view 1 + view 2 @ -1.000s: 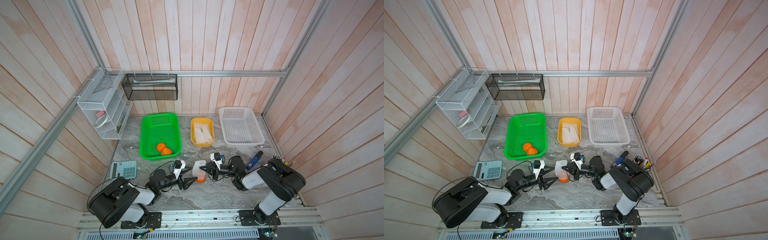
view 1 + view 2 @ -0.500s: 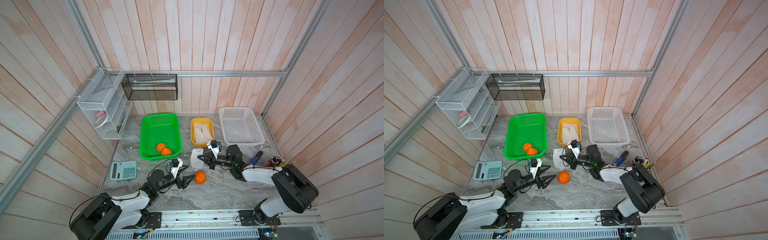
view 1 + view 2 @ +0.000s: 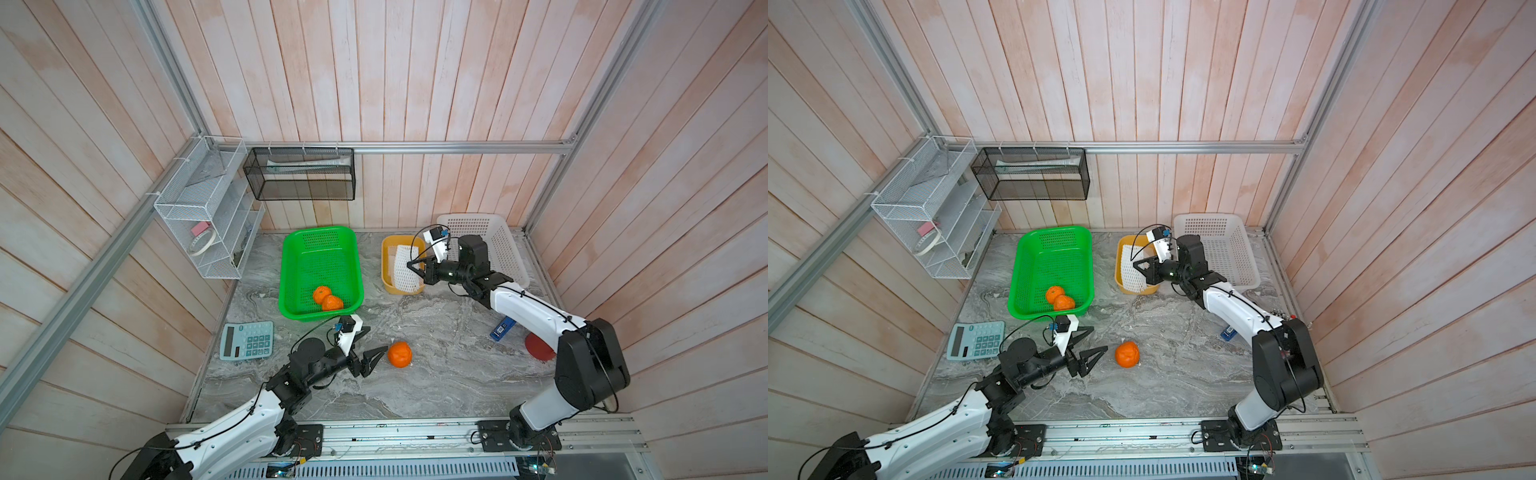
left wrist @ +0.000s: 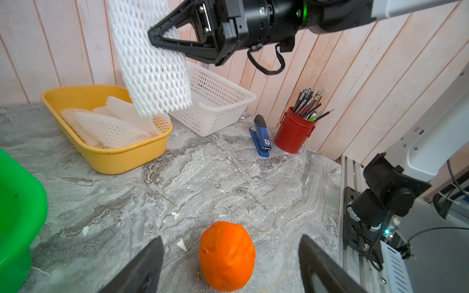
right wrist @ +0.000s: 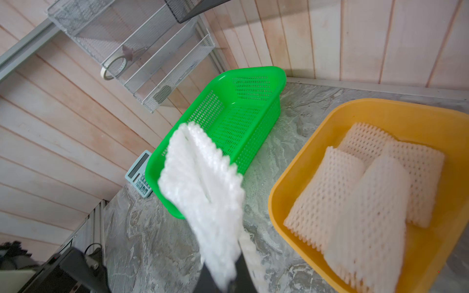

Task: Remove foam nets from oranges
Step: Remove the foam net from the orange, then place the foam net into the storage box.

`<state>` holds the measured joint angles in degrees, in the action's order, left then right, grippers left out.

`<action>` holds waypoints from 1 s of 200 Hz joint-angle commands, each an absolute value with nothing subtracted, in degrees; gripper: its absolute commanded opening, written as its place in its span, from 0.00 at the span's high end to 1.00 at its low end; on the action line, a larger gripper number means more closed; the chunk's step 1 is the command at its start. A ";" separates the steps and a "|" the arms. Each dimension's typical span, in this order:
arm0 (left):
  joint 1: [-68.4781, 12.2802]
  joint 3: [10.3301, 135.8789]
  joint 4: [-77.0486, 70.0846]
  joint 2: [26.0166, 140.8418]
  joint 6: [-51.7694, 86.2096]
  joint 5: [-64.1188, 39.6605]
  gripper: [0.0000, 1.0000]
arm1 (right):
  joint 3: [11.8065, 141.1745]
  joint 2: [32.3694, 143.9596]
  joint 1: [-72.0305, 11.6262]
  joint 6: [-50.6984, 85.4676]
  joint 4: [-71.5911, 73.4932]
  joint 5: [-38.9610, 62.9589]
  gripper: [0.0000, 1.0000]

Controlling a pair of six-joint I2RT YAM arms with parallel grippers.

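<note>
Foam net (image 3: 405, 268) now over yellow tray (image 3: 386, 276) in R gripper (image 3: 415, 269); orange (image 3: 400, 354) bare

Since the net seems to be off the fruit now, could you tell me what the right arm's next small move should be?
Probably open the right gripper to drop the foam net: it hangs over the yellow tray, which already holds two nets, and the bare orange lies on the table.

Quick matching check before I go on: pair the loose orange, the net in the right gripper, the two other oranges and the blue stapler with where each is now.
1. bare round orange
2. white foam mesh net in right gripper
3. two small oranges
4. blue stapler

a. green plastic basket
b. beside red pencil cup
c. above yellow tray
d. on marble tabletop

Pairs: 1-d, 2-c, 3-a, 4-b
</note>
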<state>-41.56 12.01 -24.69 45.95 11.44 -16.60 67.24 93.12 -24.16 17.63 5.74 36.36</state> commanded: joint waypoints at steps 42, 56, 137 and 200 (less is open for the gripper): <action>-42.98 15.02 -18.48 45.97 11.47 -13.72 0.15 | 89.25 110.75 -20.99 15.89 -13.30 38.83 1.00; -43.20 14.30 -19.74 46.02 12.25 -14.07 0.15 | 94.28 114.61 -20.79 16.07 -15.61 39.32 1.00; -43.24 13.98 -16.69 43.98 13.93 -13.43 0.15 | 119.72 133.76 -19.98 16.74 -29.54 34.15 0.90; -43.28 14.37 -14.85 41.60 14.85 -12.91 0.15 | 123.36 133.03 -18.83 18.63 -28.22 31.57 0.56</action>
